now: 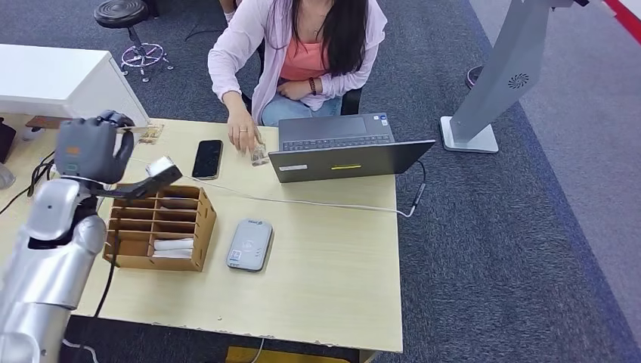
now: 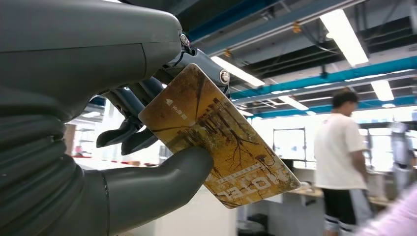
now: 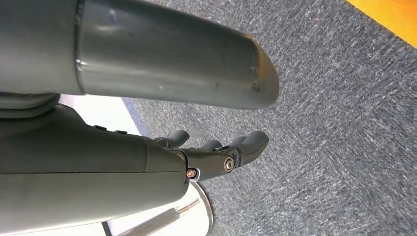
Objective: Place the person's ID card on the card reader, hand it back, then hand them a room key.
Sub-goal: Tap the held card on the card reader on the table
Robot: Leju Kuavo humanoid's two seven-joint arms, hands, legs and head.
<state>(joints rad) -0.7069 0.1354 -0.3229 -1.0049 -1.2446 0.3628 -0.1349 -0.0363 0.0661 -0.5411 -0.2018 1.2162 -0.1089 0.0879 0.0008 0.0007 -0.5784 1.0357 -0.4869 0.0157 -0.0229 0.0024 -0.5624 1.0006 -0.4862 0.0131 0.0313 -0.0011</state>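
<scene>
Room key (image 2: 216, 135) pinched by raised left hand's (image 1: 91, 149) fingers (image 2: 129, 132).

the room key (image 2: 216, 135) in the left hand (image 2: 98, 147) carries big letters that look like "hotel" (seen upside down). its small print beside the arrow is too small to read.

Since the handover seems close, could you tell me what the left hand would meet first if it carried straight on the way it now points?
Judging by the head view, the left hand, holding the room key, points across the table toward the person. Their hand near the phone seems likeliest, though depth and height are unclear.
</scene>
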